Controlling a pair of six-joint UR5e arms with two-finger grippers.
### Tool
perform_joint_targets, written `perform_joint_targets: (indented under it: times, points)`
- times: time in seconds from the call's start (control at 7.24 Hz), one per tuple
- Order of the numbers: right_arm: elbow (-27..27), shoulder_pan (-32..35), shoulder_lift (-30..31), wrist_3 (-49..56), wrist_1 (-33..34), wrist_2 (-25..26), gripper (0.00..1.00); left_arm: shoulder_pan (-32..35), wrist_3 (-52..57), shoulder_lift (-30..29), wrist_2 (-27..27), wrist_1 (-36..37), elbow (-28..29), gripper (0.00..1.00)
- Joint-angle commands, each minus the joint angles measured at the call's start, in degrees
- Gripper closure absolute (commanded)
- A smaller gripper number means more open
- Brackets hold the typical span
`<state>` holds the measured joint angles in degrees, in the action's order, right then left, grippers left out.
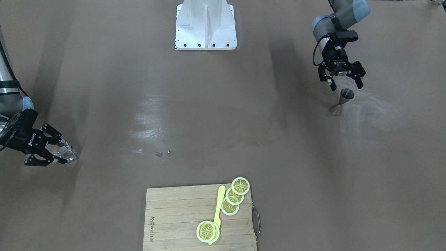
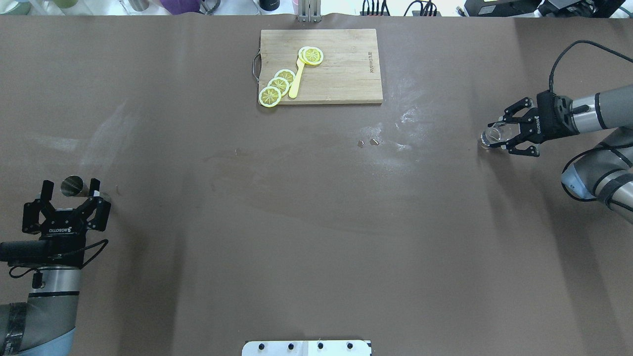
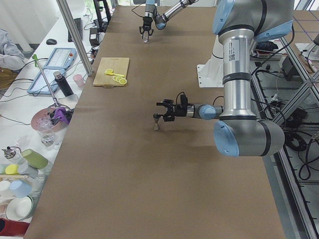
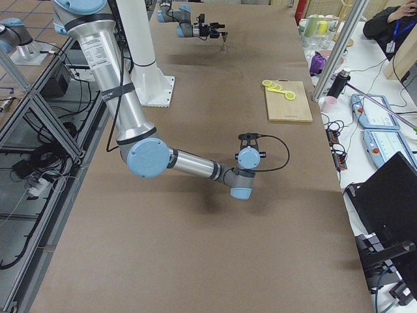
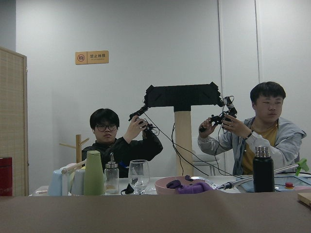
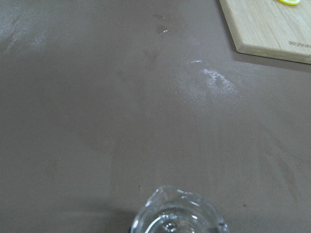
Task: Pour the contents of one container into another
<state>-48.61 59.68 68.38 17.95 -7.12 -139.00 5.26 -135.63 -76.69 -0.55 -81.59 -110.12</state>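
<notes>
A small metal jigger (image 1: 343, 100) stands upright near the table's left end. My left gripper (image 1: 346, 85) hangs open just over its rim, one finger on each side; seen from overhead, the jigger (image 2: 73, 185) shows between the open fingers of that gripper (image 2: 70, 186). At the right end stands a clear glass (image 1: 68, 152), also visible as the glass (image 2: 490, 136) from overhead. My right gripper (image 1: 65, 152) reaches in from the side and is shut on it, a finger on each side. In the right wrist view the glass rim (image 6: 177, 216) fills the bottom edge.
A wooden cutting board (image 2: 341, 69) lies at the far middle edge, carrying lemon slices (image 2: 277, 85) and a yellow utensil (image 2: 296, 81). A few small droplets (image 2: 368, 143) sit on the brown table. The white robot base (image 1: 205, 26) stands at my side. People sit beyond the table's far edge.
</notes>
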Motion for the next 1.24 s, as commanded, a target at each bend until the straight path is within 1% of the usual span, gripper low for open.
perform_joint_targets:
  times: [0.0, 0.14, 0.28, 0.41, 0.55, 0.69, 0.83, 0.97, 1.11]
  points:
    - [-0.1, -0.3, -0.1, -2.9, 0.0, -0.1, 1.00, -1.3, 0.7, 3.2, 0.2, 0.1, -6.7, 0.01]
    - [-0.1, -0.3, -0.3, -3.6, 0.0, -0.1, 0.88, -1.8, 1.5, 3.0, 0.7, 3.2, -9.8, 0.01]
    - [-0.1, -0.4, -0.4, -3.9, 0.0, -0.1, 0.56, -2.8, 1.5, 2.2, 2.5, 8.8, -12.2, 0.01]
    - [-0.1, -0.4, -0.4, -5.1, 0.0, -0.2, 0.30, -3.2, 5.3, -2.0, 5.1, 10.8, -13.1, 0.01]
    - [-0.2, -0.4, -0.4, -5.2, -0.1, -0.2, 0.00, -3.2, 14.8, -4.2, 5.5, 9.7, -12.6, 0.01]
    - [-0.2, -0.5, -0.4, -5.2, -0.1, -0.3, 0.00, -3.4, 18.4, -5.9, 7.0, 7.1, -12.2, 0.01]
    - [-0.3, -0.5, -0.4, -5.4, -0.1, -0.3, 0.00, -3.5, 28.9, -7.4, 9.5, 0.2, -12.3, 0.01]
    - [-0.3, -0.5, -0.4, -5.6, -0.1, -0.3, 0.00, -3.4, 45.7, -8.3, 15.8, -13.5, -12.1, 0.01]
    - [-0.4, -0.4, -0.5, -5.6, -0.2, -0.3, 0.00, -2.8, 66.0, -8.2, 23.1, -32.1, -12.1, 0.01]
